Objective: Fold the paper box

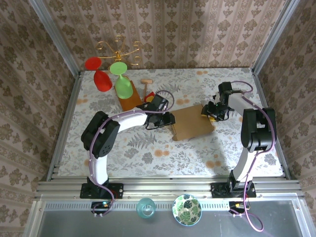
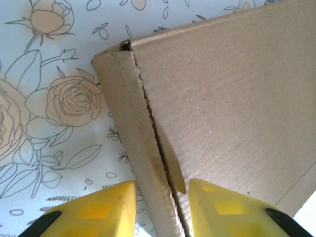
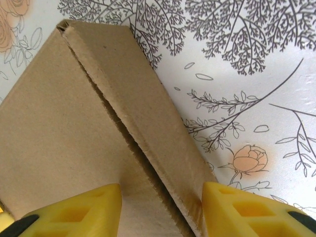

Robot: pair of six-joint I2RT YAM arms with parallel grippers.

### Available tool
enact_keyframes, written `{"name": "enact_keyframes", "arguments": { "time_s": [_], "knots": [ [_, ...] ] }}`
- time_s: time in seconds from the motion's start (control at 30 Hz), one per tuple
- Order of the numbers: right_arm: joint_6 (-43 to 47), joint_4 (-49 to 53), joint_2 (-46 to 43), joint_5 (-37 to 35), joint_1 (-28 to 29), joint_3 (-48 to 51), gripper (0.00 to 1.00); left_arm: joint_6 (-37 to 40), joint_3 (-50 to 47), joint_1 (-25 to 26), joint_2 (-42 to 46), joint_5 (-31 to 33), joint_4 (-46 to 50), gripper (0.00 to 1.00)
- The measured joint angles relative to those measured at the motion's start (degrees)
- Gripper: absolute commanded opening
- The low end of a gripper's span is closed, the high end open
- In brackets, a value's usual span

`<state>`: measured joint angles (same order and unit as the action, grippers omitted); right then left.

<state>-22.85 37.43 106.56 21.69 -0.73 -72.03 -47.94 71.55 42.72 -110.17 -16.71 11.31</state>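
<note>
The paper box (image 1: 193, 123) lies folded flat-topped in the middle of the table, plain brown cardboard. My left gripper (image 1: 168, 120) is at its left edge. In the left wrist view the yellow fingers (image 2: 101, 210) straddle the box's raised side wall (image 2: 143, 163), one outside it and one over the lid panel (image 2: 232, 94); left gripper (image 2: 162, 185) is open with narrow gaps. My right gripper (image 1: 210, 111) is at the box's far right corner. Its jaws straddle the right side wall (image 3: 163, 133) and the split beside it, and the right gripper (image 3: 162, 186) is open.
At the back left stand a gold rack (image 1: 117, 48), a red glass (image 1: 101, 79), a green glass (image 1: 122, 86), a wooden board (image 1: 131, 101), a small mallet (image 1: 146, 83) and a red-yellow packet (image 1: 150, 95). A teal glass (image 1: 146, 207) and patterned bowl (image 1: 186, 210) sit below the rail.
</note>
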Motion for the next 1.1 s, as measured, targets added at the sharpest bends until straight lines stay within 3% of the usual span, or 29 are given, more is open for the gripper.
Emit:
{"name": "enact_keyframes", "arguments": {
  "time_s": [0.57, 0.67, 0.8, 1.1],
  "knots": [
    [-2.03, -0.63, -1.29, 2.86, -0.52, 3.28, 0.44, -2.01, -5.11, 0.37, 1.97, -1.95, -4.94, 0.27],
    [-2.38, -0.63, -1.31, 2.86, -0.63, 3.3, 0.44, -2.38, -5.11, 0.76, 1.97, -1.92, -5.05, 0.19],
    [-2.43, -0.63, -1.46, 2.84, -0.63, 3.3, 0.51, -2.97, -4.79, 0.96, 1.97, -1.73, -4.9, 0.0],
    [-2.32, -2.19, -4.68, 5.4, -3.19, 4.87, 0.72, -3.23, -5.95, -0.5, 3.5, -2.51, -3.37, 0.0]
  ]
}}
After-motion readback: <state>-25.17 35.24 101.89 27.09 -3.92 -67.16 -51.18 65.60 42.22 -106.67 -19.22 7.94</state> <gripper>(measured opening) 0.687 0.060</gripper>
